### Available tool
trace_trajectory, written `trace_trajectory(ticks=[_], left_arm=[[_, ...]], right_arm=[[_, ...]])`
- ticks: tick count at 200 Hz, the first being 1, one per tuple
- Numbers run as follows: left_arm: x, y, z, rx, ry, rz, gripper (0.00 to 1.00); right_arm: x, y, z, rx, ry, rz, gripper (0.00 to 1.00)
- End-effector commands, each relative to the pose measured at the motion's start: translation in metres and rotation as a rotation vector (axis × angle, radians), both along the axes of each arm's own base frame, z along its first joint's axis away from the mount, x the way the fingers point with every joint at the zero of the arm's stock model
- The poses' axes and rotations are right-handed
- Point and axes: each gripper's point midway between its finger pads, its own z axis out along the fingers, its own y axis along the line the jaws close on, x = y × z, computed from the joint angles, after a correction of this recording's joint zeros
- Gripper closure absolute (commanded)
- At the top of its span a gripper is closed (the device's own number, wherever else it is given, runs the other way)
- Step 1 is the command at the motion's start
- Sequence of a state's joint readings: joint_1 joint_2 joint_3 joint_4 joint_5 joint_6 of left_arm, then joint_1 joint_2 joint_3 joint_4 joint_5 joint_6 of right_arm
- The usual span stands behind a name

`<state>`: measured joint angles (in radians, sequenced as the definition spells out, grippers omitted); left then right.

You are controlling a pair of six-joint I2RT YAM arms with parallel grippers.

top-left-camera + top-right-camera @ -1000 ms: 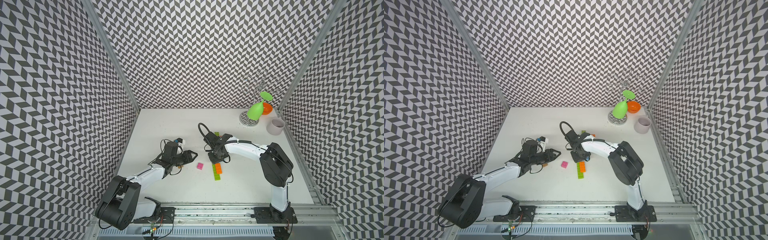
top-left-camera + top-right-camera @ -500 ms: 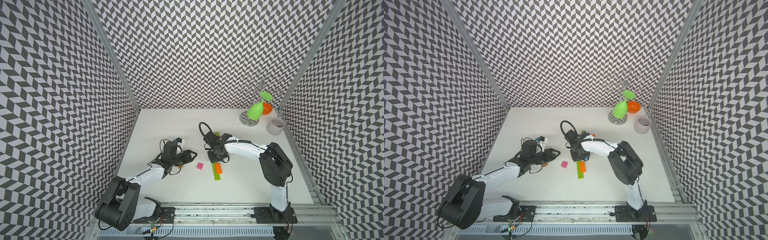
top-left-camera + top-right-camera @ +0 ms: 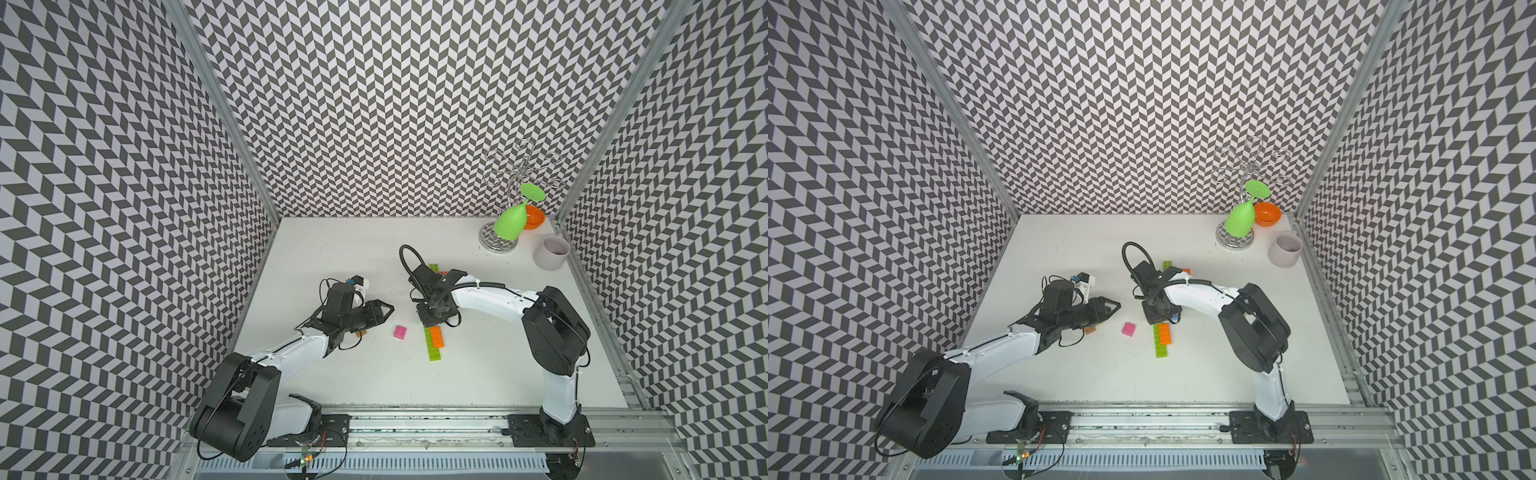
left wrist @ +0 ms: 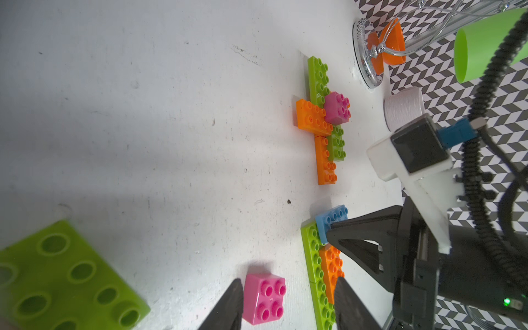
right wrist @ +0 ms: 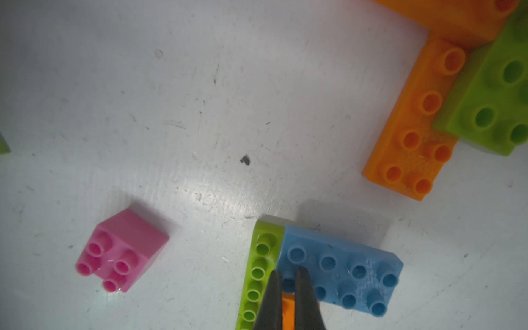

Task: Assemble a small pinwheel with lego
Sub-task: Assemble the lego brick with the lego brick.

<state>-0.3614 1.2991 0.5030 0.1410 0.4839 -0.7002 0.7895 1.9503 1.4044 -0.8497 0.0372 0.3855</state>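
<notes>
1. Right pincer (image 5: 287, 273): jaws together, tips pressing down on one end of a blue brick (image 5: 340, 271) and hiding a few of its studs.
2. Under the tips, the blue brick lies across the far end of a long lime brick (image 3: 432, 353) and an orange brick (image 3: 436, 336), which lie side by side and run back toward the robot's base.
3. To this pincer's left, a loose pink brick (image 3: 400, 331) sits on the white table (image 3: 332, 257) between the two pincers.
4. Left pincer (image 4: 288, 281): jaws apart, gripping nothing, tips pointing at the pink brick just ahead. A brown brick (image 3: 1090, 331) pokes out from beneath it. A second lime brick (image 4: 63, 280) lies close under its wrist.
5. Beyond the right pincer, past bare table, lies a cross (image 4: 325, 120) of lime and orange bricks with a pink square on top. In both top views the right arm (image 3: 490, 297) covers most of it.
6. Farthest away, in the back right corner: a wire rack (image 3: 523, 166) with a hanging green glass (image 3: 509, 222), an orange bowl (image 3: 535, 217) and a grey cup (image 3: 550, 251).
</notes>
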Motion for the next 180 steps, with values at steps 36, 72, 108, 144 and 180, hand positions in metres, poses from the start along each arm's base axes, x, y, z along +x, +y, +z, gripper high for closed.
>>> trace_trajectory(ticks=[36,72,108,144,180], left_arm=[[0.000,0.001,0.005,-0.004,-0.024,-0.005,0.48],[0.000,0.002,0.005,-0.002,-0.026,-0.003,0.48],[0.000,0.001,0.005,-0.004,-0.025,-0.006,0.48],[0.000,0.001,0.006,-0.003,-0.027,-0.007,0.48],[0.001,0.002,0.007,-0.003,-0.030,-0.003,0.48]], right_arm=[[-0.054,-0.025,-0.045,-0.144,0.211,0.075,0.94],[-0.062,-0.023,-0.044,-0.164,0.221,0.092,0.94],[-0.059,-0.040,-0.047,-0.249,0.210,0.052,0.94],[-0.051,-0.048,-0.054,-0.262,0.214,0.020,0.94],[-0.033,-0.041,-0.044,-0.203,0.183,0.062,0.93]])
